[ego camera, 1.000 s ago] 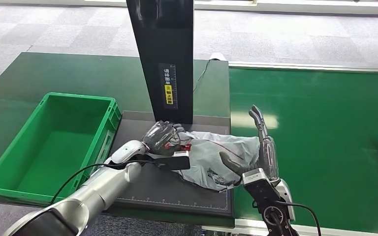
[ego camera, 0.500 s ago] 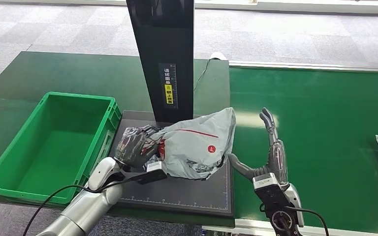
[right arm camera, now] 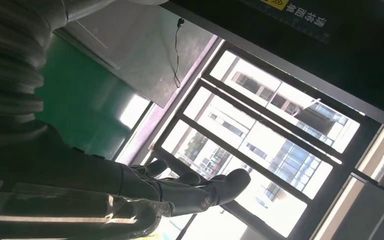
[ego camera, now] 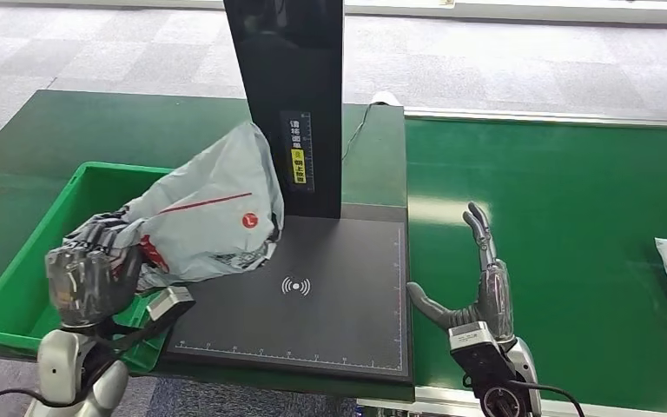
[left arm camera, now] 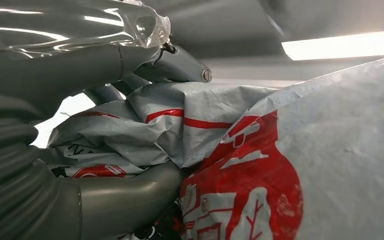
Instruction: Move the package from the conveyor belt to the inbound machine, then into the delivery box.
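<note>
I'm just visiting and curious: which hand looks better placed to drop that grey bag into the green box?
The left hand: it grips the grey bag above the green box. The right hand hangs open over the belt.

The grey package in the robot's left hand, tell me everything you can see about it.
The grey package is a soft, crumpled plastic mailer bag with a thin red stripe, a small red round logo, and red and dark print near the gripped end. The left hand grips one end, lifting it tilted over the green bin, near the black scanner pad.
</note>
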Available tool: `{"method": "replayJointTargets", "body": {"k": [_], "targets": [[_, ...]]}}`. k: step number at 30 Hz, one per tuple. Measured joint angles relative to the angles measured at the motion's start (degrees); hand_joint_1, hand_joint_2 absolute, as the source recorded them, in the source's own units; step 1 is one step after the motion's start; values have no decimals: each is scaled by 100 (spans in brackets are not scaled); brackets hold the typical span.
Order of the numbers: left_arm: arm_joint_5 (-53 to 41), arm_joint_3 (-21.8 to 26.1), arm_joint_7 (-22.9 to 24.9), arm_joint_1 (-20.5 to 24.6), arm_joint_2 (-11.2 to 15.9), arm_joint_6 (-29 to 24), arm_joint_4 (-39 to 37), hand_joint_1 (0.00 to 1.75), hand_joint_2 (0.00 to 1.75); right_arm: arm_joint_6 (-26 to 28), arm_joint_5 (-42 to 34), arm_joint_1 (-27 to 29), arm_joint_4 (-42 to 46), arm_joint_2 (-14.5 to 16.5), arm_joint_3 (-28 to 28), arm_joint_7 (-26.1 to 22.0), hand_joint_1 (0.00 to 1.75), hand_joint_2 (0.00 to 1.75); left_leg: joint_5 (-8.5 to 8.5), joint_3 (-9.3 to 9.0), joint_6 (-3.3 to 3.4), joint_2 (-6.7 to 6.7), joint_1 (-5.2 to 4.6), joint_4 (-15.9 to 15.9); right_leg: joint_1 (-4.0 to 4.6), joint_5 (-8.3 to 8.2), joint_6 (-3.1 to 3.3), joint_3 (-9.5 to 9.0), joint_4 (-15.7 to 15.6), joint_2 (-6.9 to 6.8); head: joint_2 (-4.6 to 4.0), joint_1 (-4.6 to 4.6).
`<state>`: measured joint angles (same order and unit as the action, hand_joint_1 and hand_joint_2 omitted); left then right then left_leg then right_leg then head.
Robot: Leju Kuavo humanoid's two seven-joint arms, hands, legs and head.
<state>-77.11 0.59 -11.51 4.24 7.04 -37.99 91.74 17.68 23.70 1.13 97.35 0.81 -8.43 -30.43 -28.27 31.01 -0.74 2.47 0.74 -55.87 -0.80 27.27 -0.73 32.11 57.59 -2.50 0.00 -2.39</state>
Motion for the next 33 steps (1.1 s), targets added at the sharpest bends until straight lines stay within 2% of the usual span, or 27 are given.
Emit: {"method": "replayJointTargets", "body": {"k": [4,7,9,13,19,24,29,32,33], "targets": [[191,1097,-79,-387,-291,1,714,175,175,-22,75,46,75,57,4,19,0,175,0,0,0,1,0,0,0,0,0,0,0,0,0,1],[317,1770,145,-571,-426,82,950,175,175,-37,156,81,127,113,21,40,0,175,0,-1,0,-2,1,0,1,1,1,1,0,-1,0,1],[214,2138,497,-618,-493,336,994,175,175,-78,226,99,168,159,40,53,0,175,0,-1,0,-3,1,1,1,1,1,1,0,-1,0,2],[84,2665,1152,-616,-600,1250,965,175,175,-186,363,119,244,264,87,92,0,175,0,-3,0,-2,1,0,1,1,1,1,0,-1,0,1],[-123,2848,1550,-575,-663,2346,805,175,175,-276,446,119,287,375,165,112,0,175,0,-2,0,-1,0,0,0,1,0,-1,0,-1,0,2],[-211,2863,1646,-540,-688,2591,701,175,175,-297,460,118,294,419,191,114,0,175,0,-1,-1,-4,0,0,0,1,0,0,0,-2,0,2],[-319,2847,1758,-487,-680,3289,543,173,175,-368,519,115,297,435,198,128,0,175,-1,-2,-1,-3,0,0,0,1,1,1,0,-1,0,1],[-299,2841,1755,-472,-675,3362,513,172,175,-379,529,115,297,441,202,132,0,175,0,-3,-1,-4,0,0,0,1,1,0,0,-2,0,2],[-234,2810,1732,-447,-654,3422,468,145,175,-391,537,115,299,449,213,136,0,175,0,-4,-1,-4,0,0,0,1,1,-1,0,-2,0,2]]}}
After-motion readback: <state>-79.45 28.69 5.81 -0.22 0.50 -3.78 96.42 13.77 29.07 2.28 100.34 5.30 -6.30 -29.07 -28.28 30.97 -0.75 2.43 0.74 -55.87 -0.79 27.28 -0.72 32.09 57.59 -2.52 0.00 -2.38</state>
